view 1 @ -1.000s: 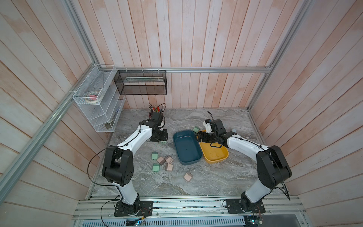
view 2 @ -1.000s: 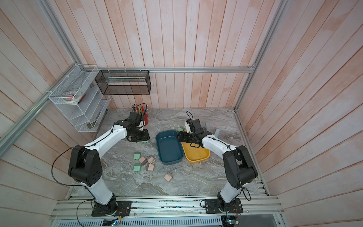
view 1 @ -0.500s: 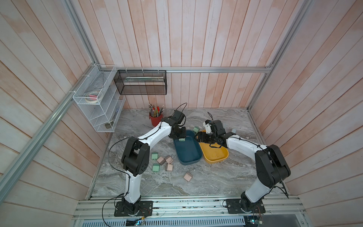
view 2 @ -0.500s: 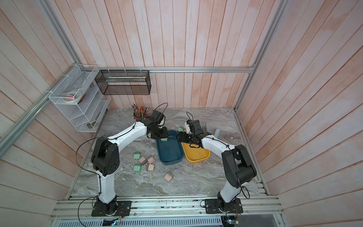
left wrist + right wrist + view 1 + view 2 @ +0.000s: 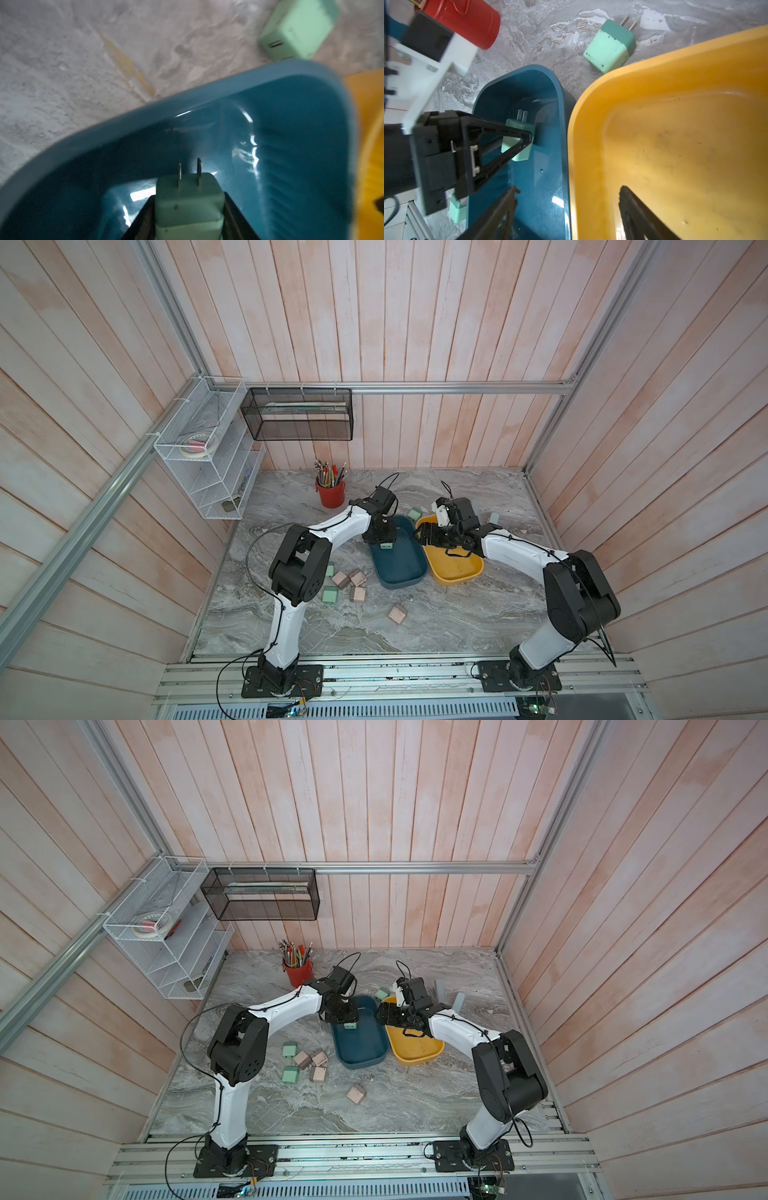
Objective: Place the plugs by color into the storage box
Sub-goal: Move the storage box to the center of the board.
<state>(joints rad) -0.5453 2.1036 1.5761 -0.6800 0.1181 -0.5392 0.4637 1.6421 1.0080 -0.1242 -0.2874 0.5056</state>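
My left gripper is shut on a mint green plug, prongs pointing away from the wrist, low inside the far end of the blue storage box. The right wrist view shows that held plug between black fingers. My right gripper is open and empty, one finger over the blue box, the other over the yellow storage box. A second green plug lies behind the boxes. More green plugs and pink-beige plugs lie scattered left of the blue box, one pink-beige plug apart in front.
A red pencil cup stands behind the left arm. A white wire shelf and a black mesh basket hang on the walls. Grey bars stand behind the right arm. The two boxes touch side by side.
My left arm swung right from the table beside the blue box to above its far end, carrying the green plug. The right arm stayed still.
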